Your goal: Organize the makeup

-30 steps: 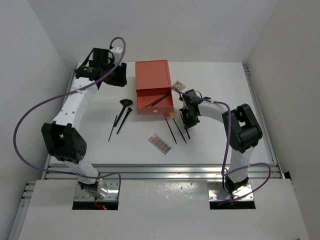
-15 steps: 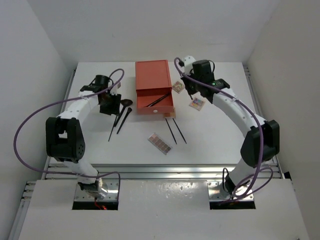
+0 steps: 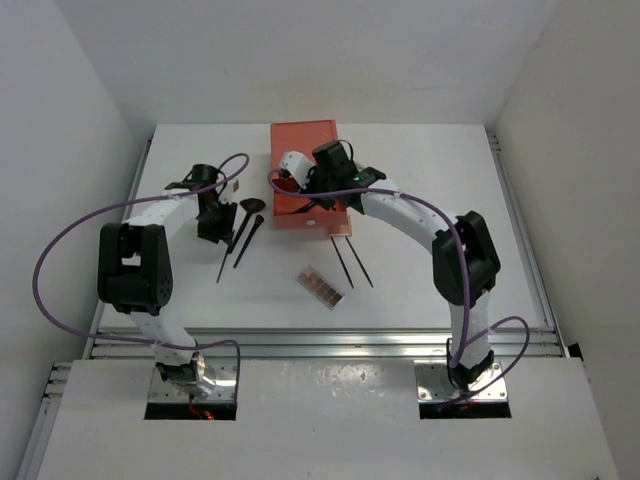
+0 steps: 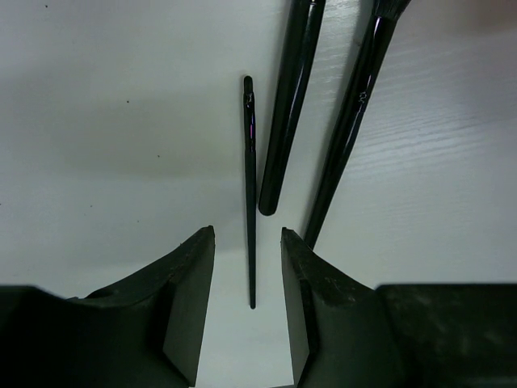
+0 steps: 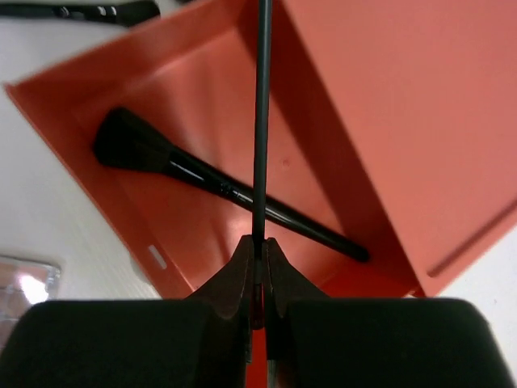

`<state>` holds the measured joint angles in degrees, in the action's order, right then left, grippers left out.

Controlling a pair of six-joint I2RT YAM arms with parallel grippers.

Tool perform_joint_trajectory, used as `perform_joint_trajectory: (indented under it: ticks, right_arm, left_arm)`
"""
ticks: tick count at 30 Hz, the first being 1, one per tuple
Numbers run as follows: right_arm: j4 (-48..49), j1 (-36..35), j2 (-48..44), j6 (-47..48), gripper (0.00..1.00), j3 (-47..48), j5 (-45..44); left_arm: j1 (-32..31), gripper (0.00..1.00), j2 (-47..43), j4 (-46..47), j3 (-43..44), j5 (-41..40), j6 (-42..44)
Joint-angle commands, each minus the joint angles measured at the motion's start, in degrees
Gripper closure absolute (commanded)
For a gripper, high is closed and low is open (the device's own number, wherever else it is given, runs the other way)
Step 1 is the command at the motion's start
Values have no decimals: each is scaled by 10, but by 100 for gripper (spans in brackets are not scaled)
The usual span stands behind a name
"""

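Observation:
My right gripper [image 5: 258,242] is shut on a thin dark stick [image 5: 262,121] and holds it over the open drawer [image 5: 161,218] of the orange-red box [image 3: 305,150]. A dark-handled brush [image 5: 218,186] lies in the drawer. My left gripper [image 4: 248,232] is open, low over the table, with the end of another thin stick [image 4: 250,194] between its fingers. Two brush handles [image 4: 287,105] lie just right of it. In the top view the left gripper [image 3: 212,222] is beside these brushes [image 3: 248,238]. A long pinkish-brown palette [image 3: 320,287] lies in front.
Two more thin sticks [image 3: 350,262] lie on the table in front of the drawer. A small orange-brown square palette [image 3: 341,230] sits at the drawer's front right corner. The right arm [image 3: 410,210] arches over the table right of the box.
The right arm swung from the right of the box to over the open drawer, a stick in its jaws. The left gripper came down to the brushes and thin stick.

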<state>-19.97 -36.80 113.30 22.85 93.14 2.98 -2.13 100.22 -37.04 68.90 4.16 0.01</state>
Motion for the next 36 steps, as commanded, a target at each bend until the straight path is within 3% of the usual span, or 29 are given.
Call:
perform_joint_trajectory:
  ticks: [1,4,6,9,26,29,33,36]
  right_arm:
    - [9,0,-1,40,97,30,-23]
    - [7,0,-2,46,75,34,-21]
    - [3,-3,-9,50,55,34,-19]
    - [0,-4,-17,51,43,34,-20]
    - [54,-4,-147,-25,39,-70,-61]
    - [56,-4,-162,-39,39,-81,-63]
    - [63,-3,-180,-47,39,-104,-76]
    - [71,-2,-199,-55,39,-126,-81]
  left_arm:
    - [4,56,-2,17,-4,-11,8]
    - [4,57,-2,22,-4,-11,13]
    - [4,60,3,22,-4,-11,13]
    - [4,62,8,22,-10,-11,19]
    - [4,65,69,35,-76,-31,56]
    - [4,76,81,42,-76,-43,61]
    - [4,97,81,47,-83,-43,67]
    - [4,100,81,52,-91,-55,67]
